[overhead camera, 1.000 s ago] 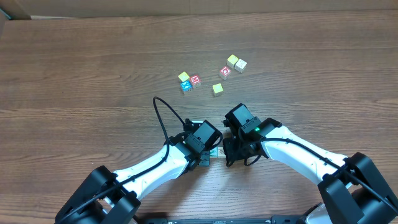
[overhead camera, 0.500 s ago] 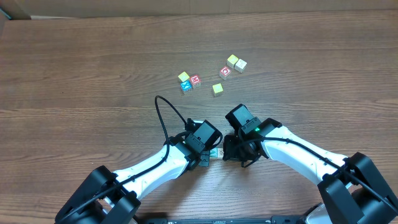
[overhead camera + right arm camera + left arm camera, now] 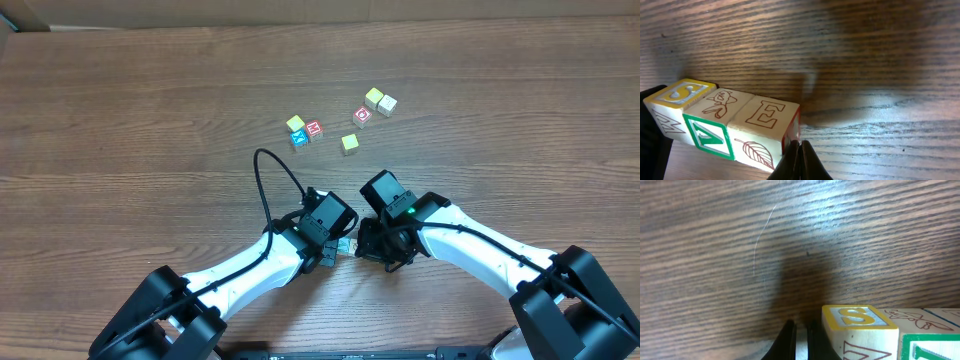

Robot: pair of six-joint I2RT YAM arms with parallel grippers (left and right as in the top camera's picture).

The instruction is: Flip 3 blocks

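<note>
We are looking down on a wood-grain table (image 3: 120, 120) where seven loose cubes (image 3: 349, 143) are lying scattered toward 12 o'clock from the two grippers, well apart from them. A black cable (image 3: 268, 185) is looping off the left arm (image 3: 250, 270) toward 11 o'clock. The blocks (image 3: 722, 117) are sitting side by side, touching, in one short row toward the table's 6 o'clock side, between the two wrists, which are hiding most of them from overhead. The S block (image 3: 687, 92) is showing a yellow-framed top. The fish block (image 3: 720, 102) is carrying a red-brown drawing above a green-framed V. The E block (image 3: 765, 116) is showing a leaf on its front and a red side. The left arm is reaching in from 7 o'clock and the right arm (image 3: 480, 250) from 5 o'clock. The left gripper (image 3: 799, 341) is clenched on nothing, just beside the S block at its 9 o'clock. The right gripper (image 3: 800, 159) is likewise pinched empty at the E block's red side; we cannot tell whether it is touching.
</note>
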